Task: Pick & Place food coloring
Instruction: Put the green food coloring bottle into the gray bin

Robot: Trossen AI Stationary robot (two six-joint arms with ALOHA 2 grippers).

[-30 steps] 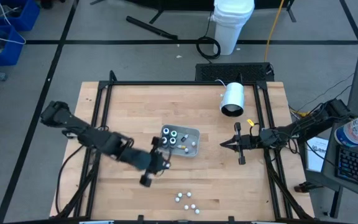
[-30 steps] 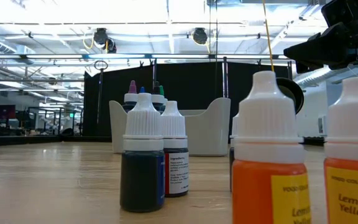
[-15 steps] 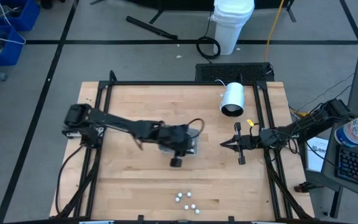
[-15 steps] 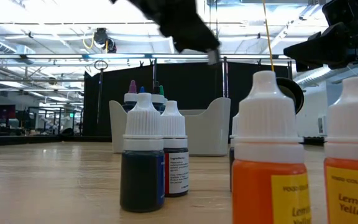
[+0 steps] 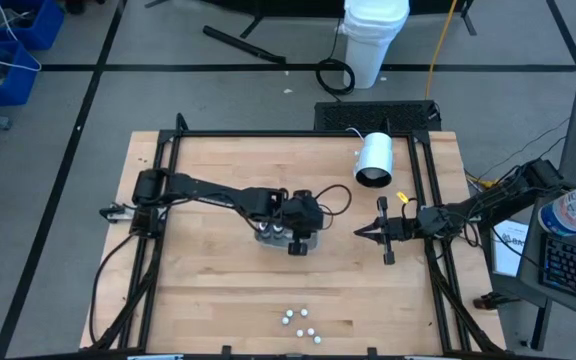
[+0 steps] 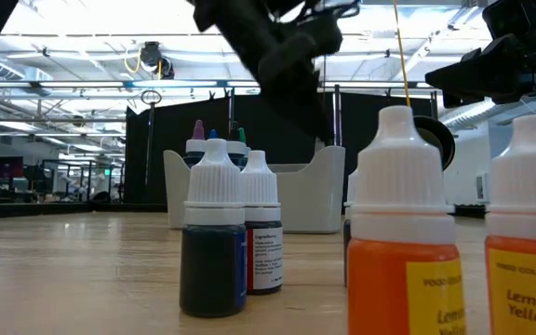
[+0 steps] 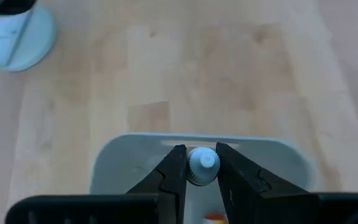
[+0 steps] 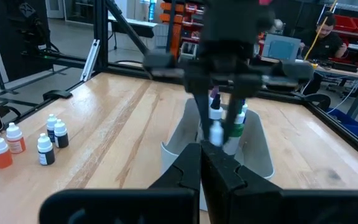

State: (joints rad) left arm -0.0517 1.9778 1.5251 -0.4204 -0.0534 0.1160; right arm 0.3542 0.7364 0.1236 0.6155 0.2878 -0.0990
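My left gripper [image 7: 202, 167] hangs over the grey tray [image 7: 135, 155], shut on a small food coloring bottle with a white cap [image 7: 202, 160]. In the high view this gripper [image 5: 298, 230] covers most of the tray. The right wrist view shows more bottles [image 8: 215, 111] standing inside the tray [image 8: 260, 155]. Several loose bottles [image 5: 300, 322] stand near the table's near edge; in the low view they fill the foreground [image 6: 214, 233]. My right gripper [image 5: 358, 233] waits shut, to the right of the tray. My left gripper pinches the bottle just under its white cap [image 7: 194, 177] between its two fingers [image 7: 173, 171]. The fingers slant down from the table's left. The bottle stands upright, cap up, over the tray's inside; I cannot tell whether its base touches the tray.
A large white cylinder [image 5: 374, 160] lies on its side at the table's far right. A black frame [image 5: 268, 134] runs round the tabletop. Bare wood lies between the tray and the loose bottles.
My left gripper has swung from the near left of the table toward the tray, going right and toward the far edge while sinking. It now hangs over the tray. In the low view it has come down from the top of the picture to just above the tray's rim.
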